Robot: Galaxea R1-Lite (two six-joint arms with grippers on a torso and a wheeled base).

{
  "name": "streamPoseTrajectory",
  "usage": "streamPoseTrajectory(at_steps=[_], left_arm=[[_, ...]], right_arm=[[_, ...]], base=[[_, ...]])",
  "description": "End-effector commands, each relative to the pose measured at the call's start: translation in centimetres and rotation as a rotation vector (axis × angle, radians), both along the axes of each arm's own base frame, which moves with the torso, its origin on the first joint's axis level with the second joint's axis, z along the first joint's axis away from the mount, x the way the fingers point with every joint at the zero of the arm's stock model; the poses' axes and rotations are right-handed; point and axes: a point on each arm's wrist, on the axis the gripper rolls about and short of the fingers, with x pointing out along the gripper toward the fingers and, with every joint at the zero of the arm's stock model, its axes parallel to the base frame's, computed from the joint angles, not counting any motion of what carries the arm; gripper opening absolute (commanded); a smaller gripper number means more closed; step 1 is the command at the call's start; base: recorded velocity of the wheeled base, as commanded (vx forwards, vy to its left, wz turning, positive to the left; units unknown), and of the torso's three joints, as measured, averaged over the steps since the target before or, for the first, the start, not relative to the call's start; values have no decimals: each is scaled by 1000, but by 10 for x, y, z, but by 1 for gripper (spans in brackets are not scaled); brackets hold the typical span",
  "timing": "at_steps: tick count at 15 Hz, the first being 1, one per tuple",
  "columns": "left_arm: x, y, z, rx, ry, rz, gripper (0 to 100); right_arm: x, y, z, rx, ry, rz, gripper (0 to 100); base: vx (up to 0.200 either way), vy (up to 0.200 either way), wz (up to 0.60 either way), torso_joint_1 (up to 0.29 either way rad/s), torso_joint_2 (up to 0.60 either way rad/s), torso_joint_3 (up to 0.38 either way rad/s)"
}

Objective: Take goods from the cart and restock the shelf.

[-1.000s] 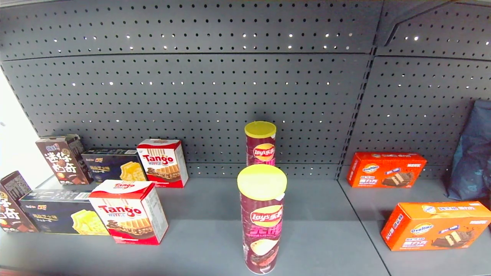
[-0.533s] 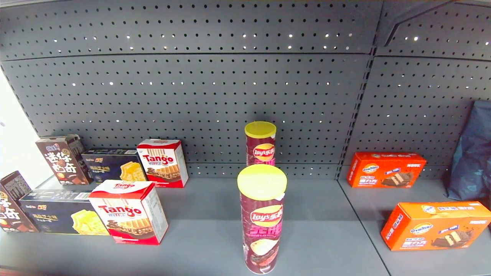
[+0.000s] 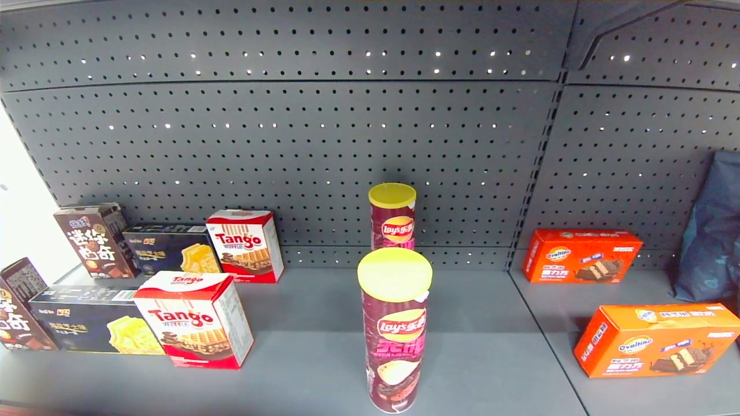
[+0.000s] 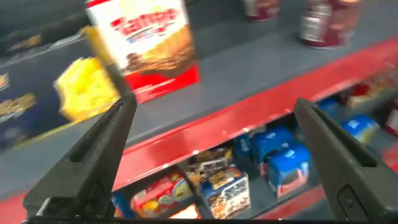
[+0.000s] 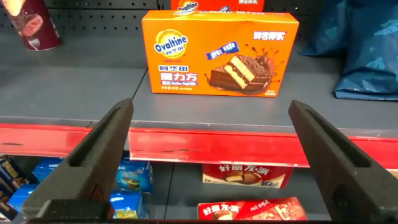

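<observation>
Stillness holds across the grey metal shelf [image 3: 300,323]; left gripper [image 4: 214,106] and right gripper [image 5: 210,107] gape empty before its six-o'clock edge, restocking paused.

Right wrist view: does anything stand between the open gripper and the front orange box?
Nothing visible does: the right gripper is open, and only bare shelf lies before the front orange box.

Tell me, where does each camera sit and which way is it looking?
Head: on the robot's head, looking forward and down at the shelf.
Left wrist: on the left arm, facing the front wafer box; left fingers open.
Right wrist: on the right arm, facing the front orange box; right fingers open.
Shared: the head view shows both boxes.
</observation>
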Motion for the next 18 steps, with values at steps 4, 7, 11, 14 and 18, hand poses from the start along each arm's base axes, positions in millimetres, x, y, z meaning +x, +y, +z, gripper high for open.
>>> streamPoseTrajectory(at_steps=[4, 7, 11, 14, 18], left_arm=[[5, -5, 1, -1, 36, 288, 100], [3, -4, 1, -20, -9, 346, 100], [2, 0, -5, -11, 11, 402, 100], [-4, 0, -8, -36, -41, 381, 100], [-4, 1, -7, -129, -12, 390, 100]], right_arm=[[0, 0, 0, 0, 1, 1, 100], [0, 0, 0, 0, 1, 1, 100], [0, 0, 0, 0, 1, 1, 100], [0, 0, 0, 0, 1, 1, 100], [0, 0, 0, 0, 1, 1, 100]], base=[[0, 0, 0, 0, 0, 0], [0, 0, 0, 0, 0, 0], [0, 0, 0, 0, 0, 0], [0, 0, 0, 0, 0, 0], [0, 0, 0, 0, 0, 0]])
